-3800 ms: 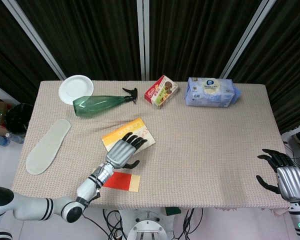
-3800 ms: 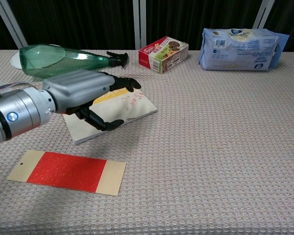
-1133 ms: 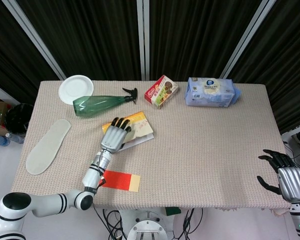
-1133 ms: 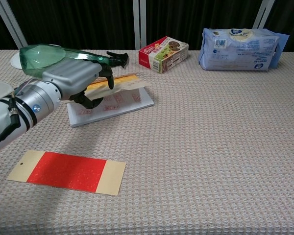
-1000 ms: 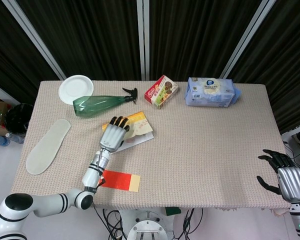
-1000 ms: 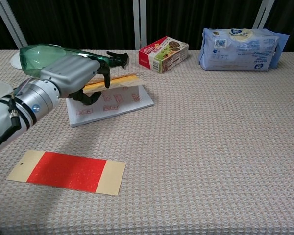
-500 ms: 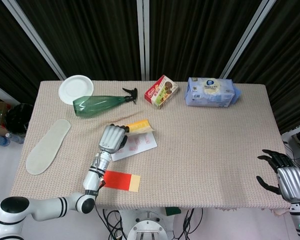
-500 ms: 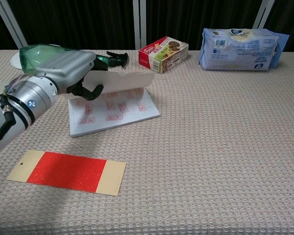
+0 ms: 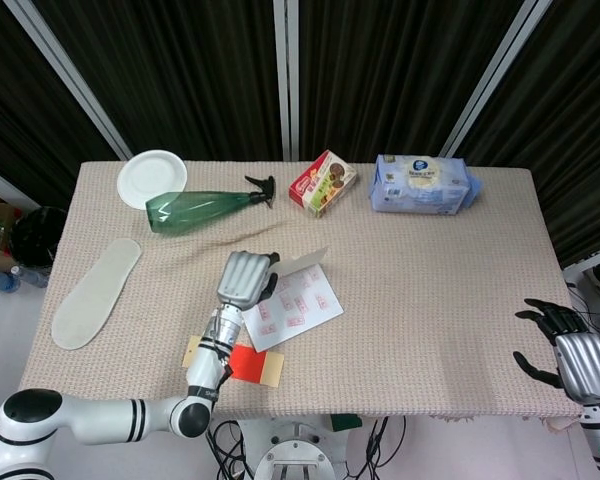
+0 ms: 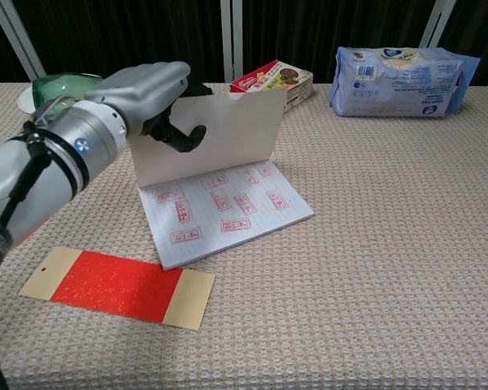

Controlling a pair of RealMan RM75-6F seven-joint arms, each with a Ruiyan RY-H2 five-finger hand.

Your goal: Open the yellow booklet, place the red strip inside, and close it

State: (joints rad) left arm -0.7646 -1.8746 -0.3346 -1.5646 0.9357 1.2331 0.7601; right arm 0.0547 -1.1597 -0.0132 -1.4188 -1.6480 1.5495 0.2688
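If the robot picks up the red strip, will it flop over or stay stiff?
The red strip lies very flat and thin on the table, so it probably weighs little and may bend somewhat when lifted. Its straight edges and cream ends suggest card, likely stiffer than plain paper. Lying so flat, it could be tricky for fingers to get under.

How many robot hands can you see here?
2. The silver left hand holds up the cover of the open booklet near the table's middle. The silver right hand hangs past the table's right edge, holding nothing.
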